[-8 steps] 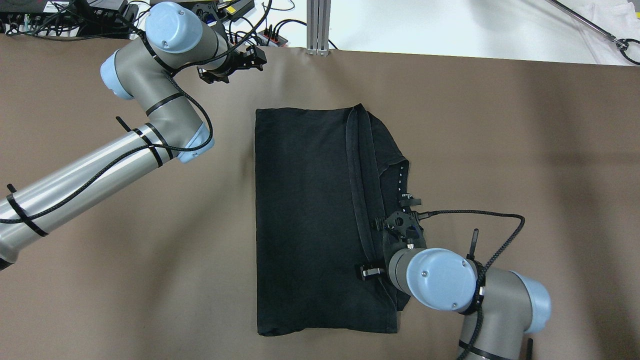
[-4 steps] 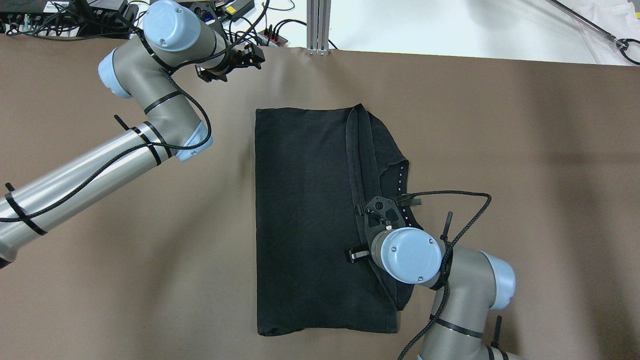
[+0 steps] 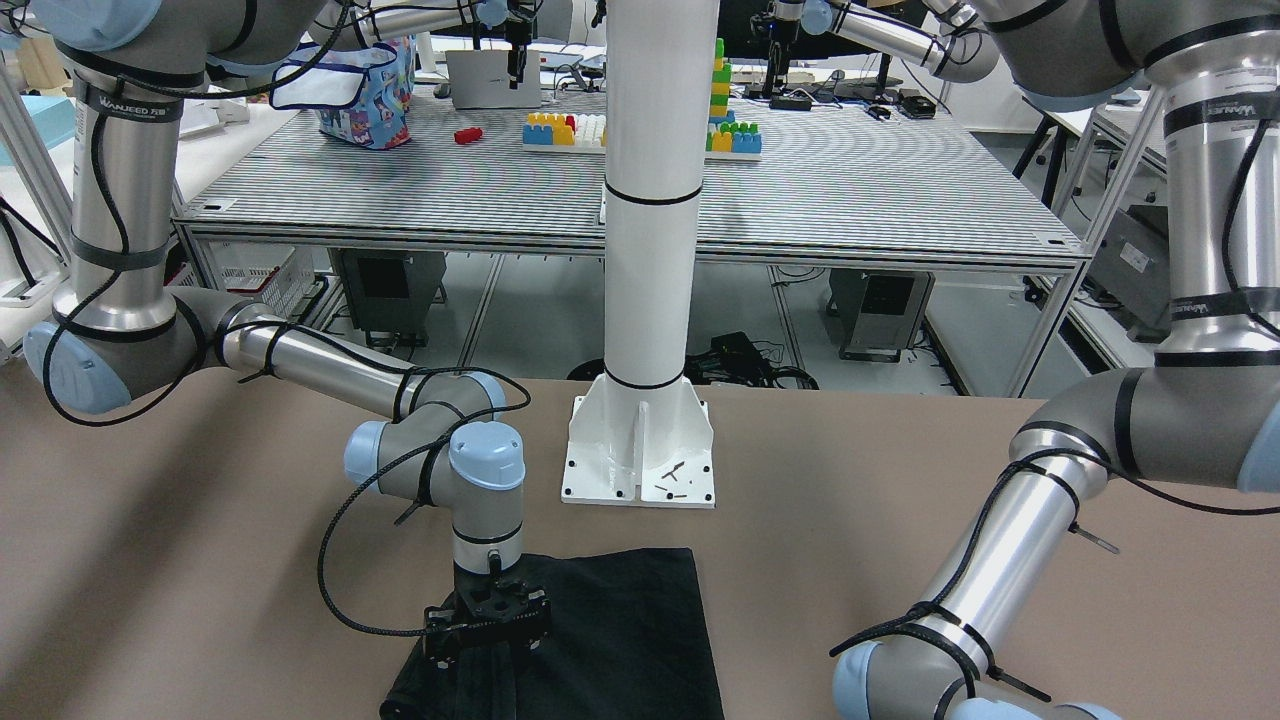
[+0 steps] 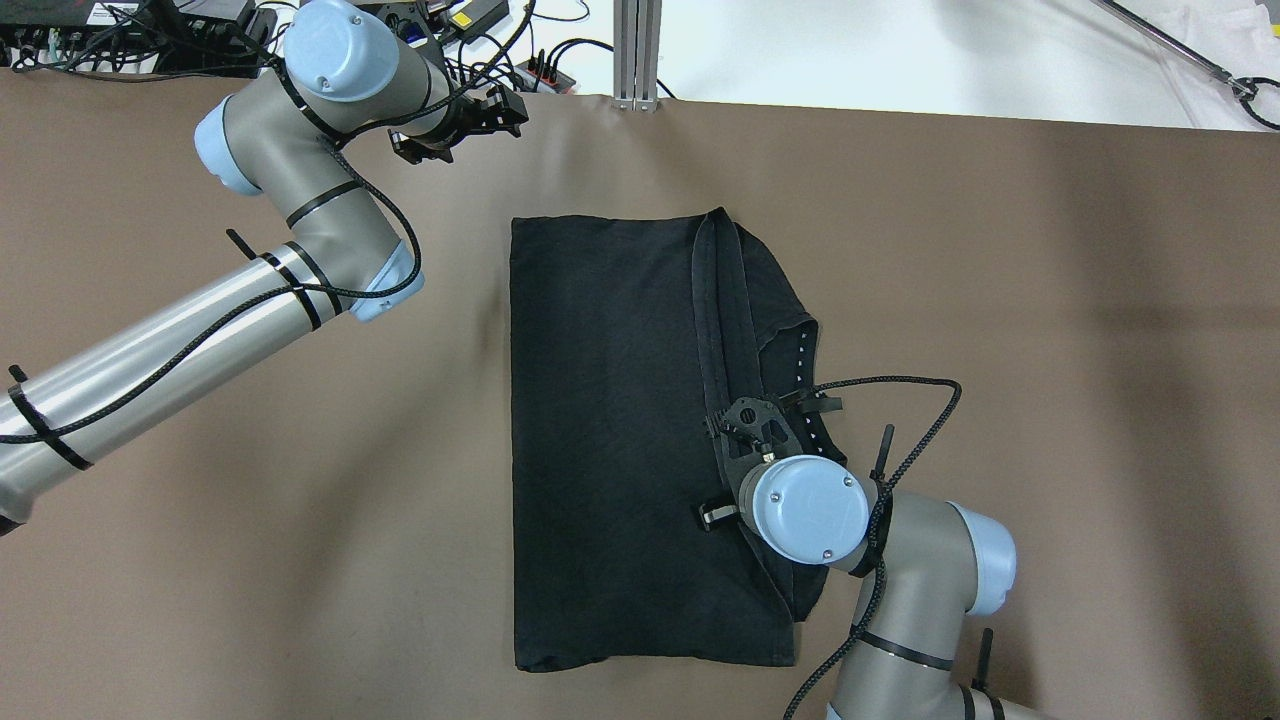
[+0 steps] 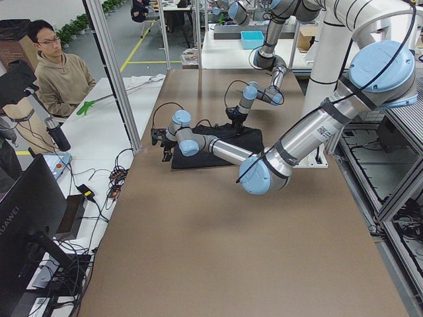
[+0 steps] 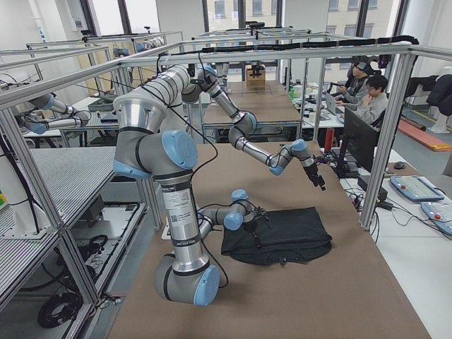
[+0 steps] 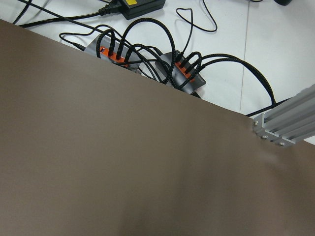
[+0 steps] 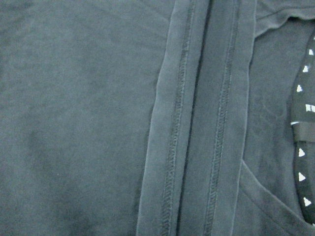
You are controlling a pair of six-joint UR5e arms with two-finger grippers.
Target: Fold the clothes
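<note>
The black garment [image 4: 600, 450] lies flat on the brown table [image 4: 1000, 300], folded into a tall rectangle with a double hemmed edge [image 8: 197, 123] running along its right part. It also shows in the front view [image 3: 620, 630]. My right gripper [image 4: 752, 435] points straight down over that hem, close to the cloth; its fingers show in the front view [image 3: 487, 640]. My left gripper [image 4: 465, 118] hovers near the table's far edge, away from the garment; its wrist view shows bare table, with cables, power strips and a post at its edge, and no fingers.
Power strips and cables [image 7: 147, 59] lie just beyond the far table edge, beside an aluminium post [image 4: 637, 50]. The white pillar's base [image 3: 640, 450] stands on the table on the robot's side of the garment. An operator [image 5: 63, 72] sits beyond the far edge.
My right arm has shifted a little, lowering the gripper over the hem. My left arm has shifted only slightly.
</note>
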